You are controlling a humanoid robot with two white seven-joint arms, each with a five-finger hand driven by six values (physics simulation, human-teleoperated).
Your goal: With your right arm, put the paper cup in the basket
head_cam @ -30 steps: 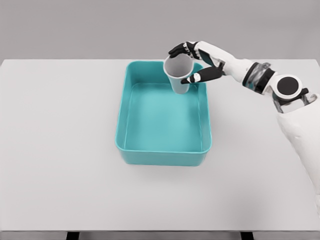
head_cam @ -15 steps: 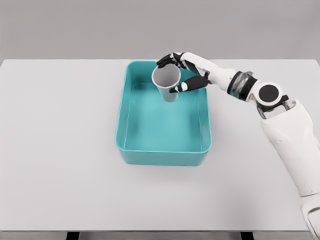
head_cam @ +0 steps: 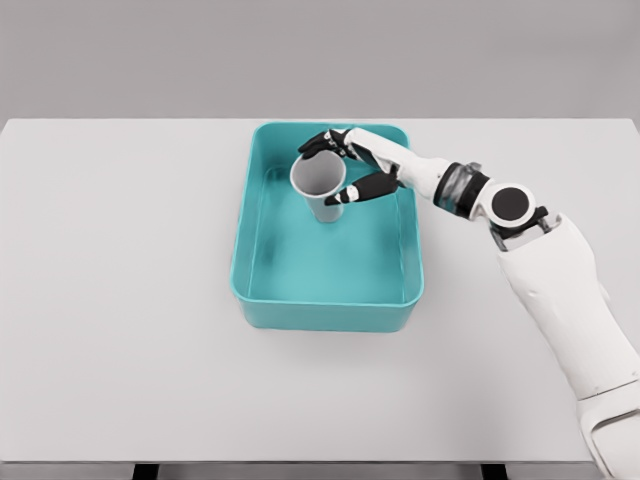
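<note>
Right hand (head_cam: 352, 168) clamped around the paper cup (head_cam: 319, 184), cup upright with mouth open, held inside the far part of the teal basket (head_cam: 325, 314), basket on the white desk (head_cam: 120, 300)

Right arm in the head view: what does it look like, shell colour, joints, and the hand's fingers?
The right arm has smooth white shells. A round black disc ringed in white marks one joint, and beside it sits a grey ribbed band. The right hand has a white back, black fingers and pale segments near the tips. No cables or lettering show. The left arm is out of view.
</note>
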